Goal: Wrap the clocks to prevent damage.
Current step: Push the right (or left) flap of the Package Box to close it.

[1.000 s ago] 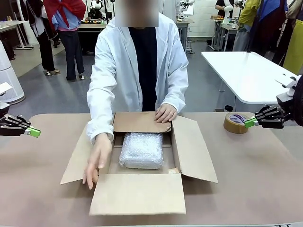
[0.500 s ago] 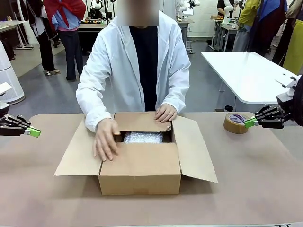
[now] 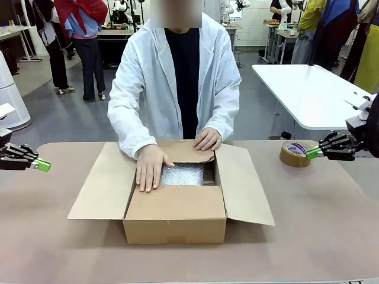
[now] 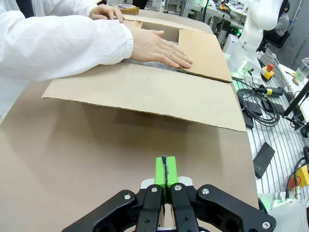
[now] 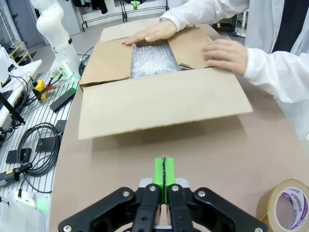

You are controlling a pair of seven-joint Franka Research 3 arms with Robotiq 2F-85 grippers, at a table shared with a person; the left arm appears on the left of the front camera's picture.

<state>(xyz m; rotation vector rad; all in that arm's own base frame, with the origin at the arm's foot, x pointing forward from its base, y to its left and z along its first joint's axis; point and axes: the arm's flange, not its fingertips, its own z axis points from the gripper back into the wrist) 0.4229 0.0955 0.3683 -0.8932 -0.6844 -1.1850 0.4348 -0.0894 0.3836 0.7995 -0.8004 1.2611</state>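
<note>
Both grippers are closed with nothing between their green pads. The left gripper (image 3: 42, 165) hangs over the bare table (image 3: 320, 225) at the left edge of the front view, well apart from the cardboard box (image 3: 174, 222); most of its arm is cut off by the frame. The right gripper (image 3: 312, 153) hangs just beside a roll of brown tape (image 3: 295, 152) lying flat on the table. In the right wrist view that roll is cropped by the bottom right corner.

The clocks (image 3: 182, 175) lie inside the box as one bundle in bubble wrap. Only a strip of it shows in the gap between the near and far flaps, and what is inside the wrap cannot be made out. One hand (image 3: 151, 168) of the person in the white coat lies flat on the folded near flap, partly over the bundle's edge. The other hand (image 3: 207, 140) rests on the far flap. Both side flaps stand spread outward.
</note>
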